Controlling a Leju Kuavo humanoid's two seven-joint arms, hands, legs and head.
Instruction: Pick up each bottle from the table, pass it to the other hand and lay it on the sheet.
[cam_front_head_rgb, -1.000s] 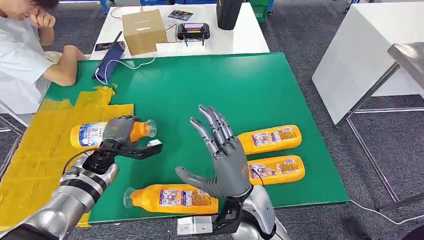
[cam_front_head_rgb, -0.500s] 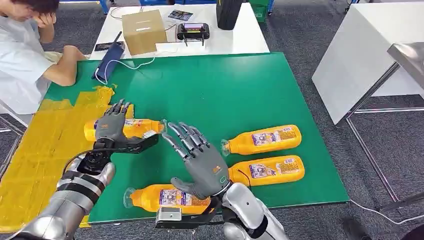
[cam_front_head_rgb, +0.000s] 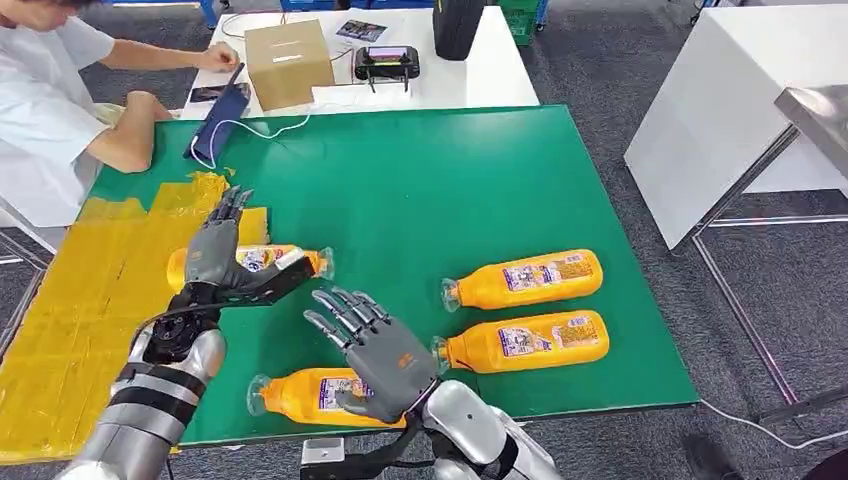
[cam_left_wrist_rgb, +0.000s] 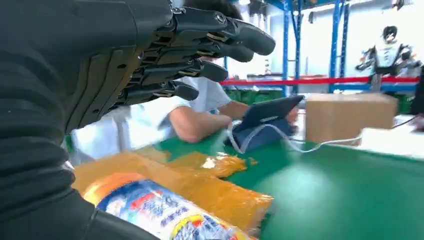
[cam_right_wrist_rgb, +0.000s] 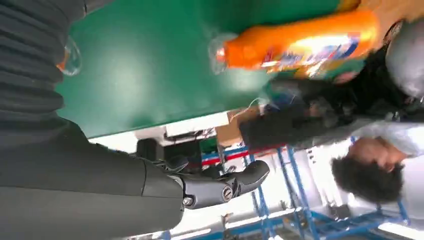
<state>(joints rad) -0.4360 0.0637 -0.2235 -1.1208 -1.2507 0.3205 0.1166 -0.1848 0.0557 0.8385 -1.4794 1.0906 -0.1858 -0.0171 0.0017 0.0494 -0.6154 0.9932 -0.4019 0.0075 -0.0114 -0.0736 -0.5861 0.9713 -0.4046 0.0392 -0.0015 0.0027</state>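
An orange bottle (cam_front_head_rgb: 262, 260) lies on its side across the right edge of the yellow sheet (cam_front_head_rgb: 80, 320), its cap end over the green mat. My left hand (cam_front_head_rgb: 215, 258) hovers right over it, fingers straight and thumb spread, holding nothing. The left wrist view shows the same bottle (cam_left_wrist_rgb: 160, 212) under the stretched fingers (cam_left_wrist_rgb: 200, 50). My right hand (cam_front_head_rgb: 378, 348) is open with fingers spread, low above the front bottle (cam_front_head_rgb: 300, 395). Two more orange bottles (cam_front_head_rgb: 530, 277) (cam_front_head_rgb: 535, 340) lie at the right of the mat. The right wrist view shows the laid bottle (cam_right_wrist_rgb: 300, 42).
A person (cam_front_head_rgb: 45, 110) sits at the table's far left corner, one arm stretched toward a cardboard box (cam_front_head_rgb: 288, 62). A dark blue pouch (cam_front_head_rgb: 215, 125) with a white cable lies by the mat's far left. A white table (cam_front_head_rgb: 730, 100) stands to the right.
My left hand opened and let go of the bottle, which now lies at the sheet's edge. My right hand dropped back toward the front bottle. The person reached an arm to the box.
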